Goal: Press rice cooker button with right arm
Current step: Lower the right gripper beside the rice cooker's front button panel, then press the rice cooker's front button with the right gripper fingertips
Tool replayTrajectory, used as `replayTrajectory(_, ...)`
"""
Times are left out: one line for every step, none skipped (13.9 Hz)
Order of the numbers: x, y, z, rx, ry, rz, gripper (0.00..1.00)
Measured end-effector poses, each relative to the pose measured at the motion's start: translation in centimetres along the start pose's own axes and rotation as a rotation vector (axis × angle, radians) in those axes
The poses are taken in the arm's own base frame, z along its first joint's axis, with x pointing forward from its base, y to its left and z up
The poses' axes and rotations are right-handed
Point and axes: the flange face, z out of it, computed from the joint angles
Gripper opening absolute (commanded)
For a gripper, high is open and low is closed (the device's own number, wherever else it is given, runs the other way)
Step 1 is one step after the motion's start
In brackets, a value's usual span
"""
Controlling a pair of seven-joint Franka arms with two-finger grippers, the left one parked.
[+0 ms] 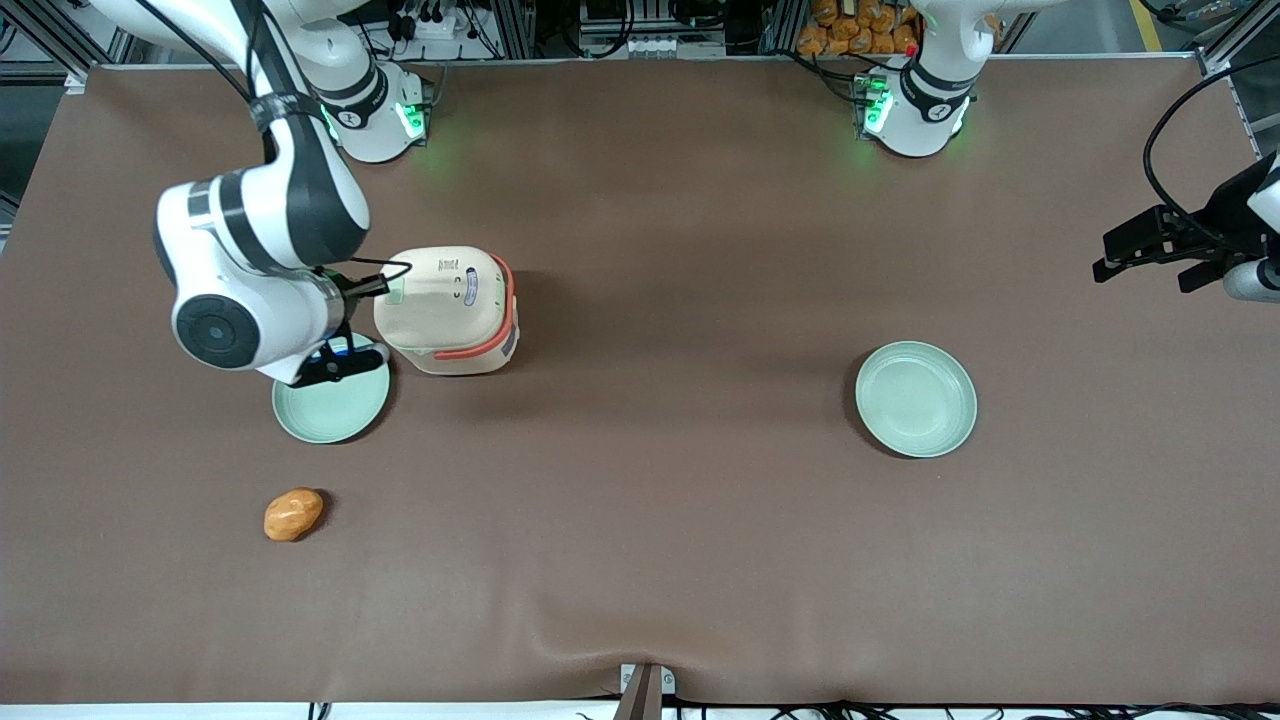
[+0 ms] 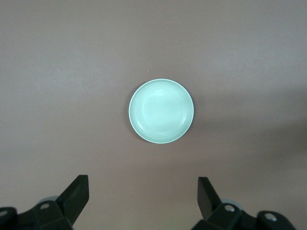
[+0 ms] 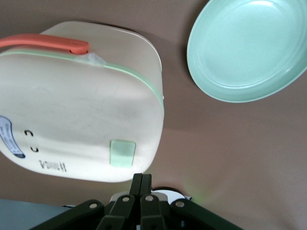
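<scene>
The cream rice cooker (image 1: 447,310) (image 3: 81,110) with its coral-orange handle band (image 3: 45,43) stands toward the working arm's end of the table. Its pale green square button (image 3: 122,153) (image 1: 397,292) sits near the lid's edge. The right arm (image 1: 260,250) reaches over beside the cooker. My gripper (image 3: 142,176) (image 1: 383,286) is shut, fingers pressed together with nothing between them. Its tips hover at the lid's edge, a short way off the button and not on it.
A pale green plate (image 1: 332,405) (image 3: 249,48) lies beside the cooker, partly under the arm's wrist. An orange-brown lump (image 1: 293,514) lies nearer the front camera. Another green plate (image 1: 916,398) (image 2: 161,111) lies toward the parked arm's end.
</scene>
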Motion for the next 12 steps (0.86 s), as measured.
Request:
replayTrajectory(0.3,-0.2,0.3,-0.001,-0.001,-0.003,0.00)
replayTrajectory(0.5,-0.5,0.5,0.001,-0.006,-0.006,0.00)
replayTrajectory(0.6,-0.7,0.7,0.005,-0.010,-0.009,0.00)
replayTrajectory(0.7,-0.9,0.9,0.008,-0.013,-0.011,0.00)
replayTrajectory(0.8,-1.1,1.0,0.007,-0.016,-0.013,0.00)
replayTrajectory(0.9,-1.2,1.2,0.006,-0.021,-0.015,0.00)
replayTrajectory(1.1,-1.3,1.5,0.005,-0.026,-0.015,0.00)
replayTrajectory(1.2,-1.3,1.7,0.005,-0.032,-0.015,0.00)
replayTrajectory(1.4,-1.3,2.0,0.004,-0.038,-0.014,0.00)
replayTrajectory(1.5,-1.3,2.3,0.004,-0.044,-0.014,0.00)
replayTrajectory(1.6,-1.2,2.6,0.004,-0.050,-0.013,0.00)
replayTrajectory(1.7,-1.3,2.8,0.004,-0.056,-0.013,0.00)
